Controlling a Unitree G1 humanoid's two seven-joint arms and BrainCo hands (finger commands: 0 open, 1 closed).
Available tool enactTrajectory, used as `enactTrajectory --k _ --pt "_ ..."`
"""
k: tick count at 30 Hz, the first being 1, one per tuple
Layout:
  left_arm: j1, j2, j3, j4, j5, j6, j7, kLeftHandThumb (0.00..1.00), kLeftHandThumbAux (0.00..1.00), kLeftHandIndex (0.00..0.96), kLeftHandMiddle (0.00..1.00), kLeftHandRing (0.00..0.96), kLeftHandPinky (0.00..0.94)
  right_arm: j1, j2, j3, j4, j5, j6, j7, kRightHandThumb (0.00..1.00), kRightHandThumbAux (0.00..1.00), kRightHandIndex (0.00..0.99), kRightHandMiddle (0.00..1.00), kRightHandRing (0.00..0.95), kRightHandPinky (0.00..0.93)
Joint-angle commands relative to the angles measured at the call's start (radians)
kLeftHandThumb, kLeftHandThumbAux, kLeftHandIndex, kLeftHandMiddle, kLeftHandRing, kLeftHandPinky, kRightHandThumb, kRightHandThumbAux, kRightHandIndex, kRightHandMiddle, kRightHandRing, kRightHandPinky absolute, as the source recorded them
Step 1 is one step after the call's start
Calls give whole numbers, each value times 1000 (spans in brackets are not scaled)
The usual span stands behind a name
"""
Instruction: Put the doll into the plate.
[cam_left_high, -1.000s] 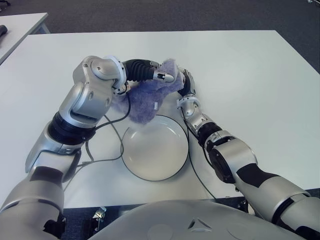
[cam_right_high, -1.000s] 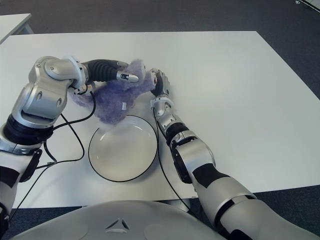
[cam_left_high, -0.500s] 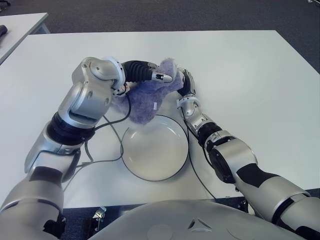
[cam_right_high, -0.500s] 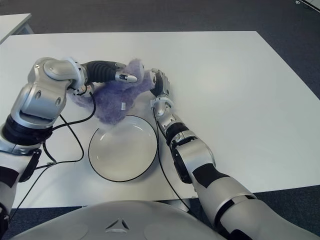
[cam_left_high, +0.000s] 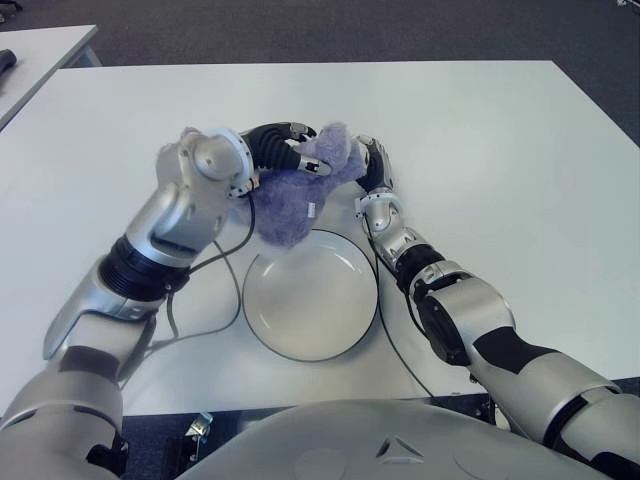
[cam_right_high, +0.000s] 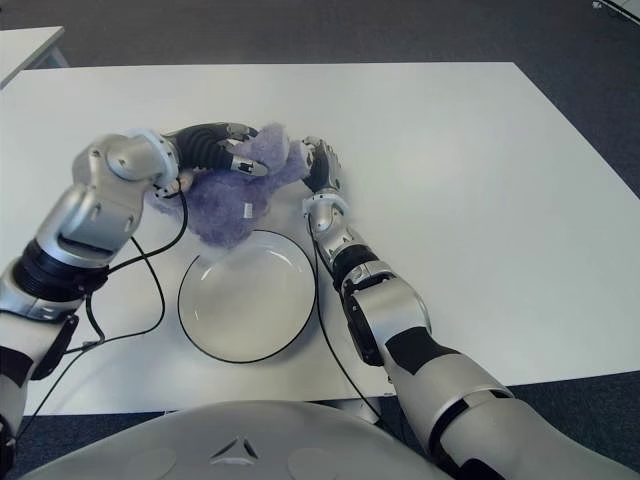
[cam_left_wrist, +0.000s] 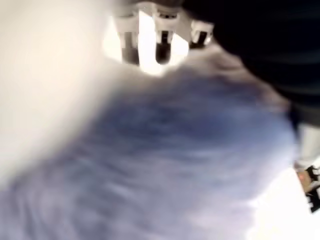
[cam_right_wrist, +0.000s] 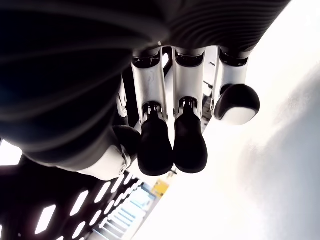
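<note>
A fluffy purple doll (cam_left_high: 288, 203) sits on the white table (cam_left_high: 500, 140) just behind a white plate (cam_left_high: 300, 357) with a dark rim. The doll's lower end overlaps the plate's far rim. My left hand (cam_left_high: 293, 148) reaches over the doll from the left, its fingers curled down into the fur on top. In the left wrist view purple fur (cam_left_wrist: 150, 165) fills most of the picture under the fingertips (cam_left_wrist: 165, 30). My right hand (cam_left_high: 372, 166) stands close against the doll's right side, fingers (cam_right_wrist: 190, 145) bent and holding nothing.
A black cable (cam_left_high: 212, 305) loops over the table to the left of the plate, and another runs along the plate's right side. A second white table (cam_left_high: 40, 45) stands at the far left. The near table edge is just below the plate.
My left arm has swung lower and a little to the right, and its fingers have curled down onto the doll's top. The right hand and the plate have stayed put.
</note>
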Motion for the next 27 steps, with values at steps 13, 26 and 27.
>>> enactTrajectory --k 13,26,27 --pt "173 -156 2 54 209 -135 362 740 693 444 814 830 850 167 122 -28 135 7 106 45 714 728 414 806 850 870" --pt "170 -184 -3 52 303 -99 342 746 692 445 803 825 846 165 120 -15 135 -8 123 55 710 729 414 807 852 873" --pt "169 -184 -2 54 306 -98 340 746 691 445 802 825 845 164 119 -11 135 -12 128 56 710 729 414 808 852 873"
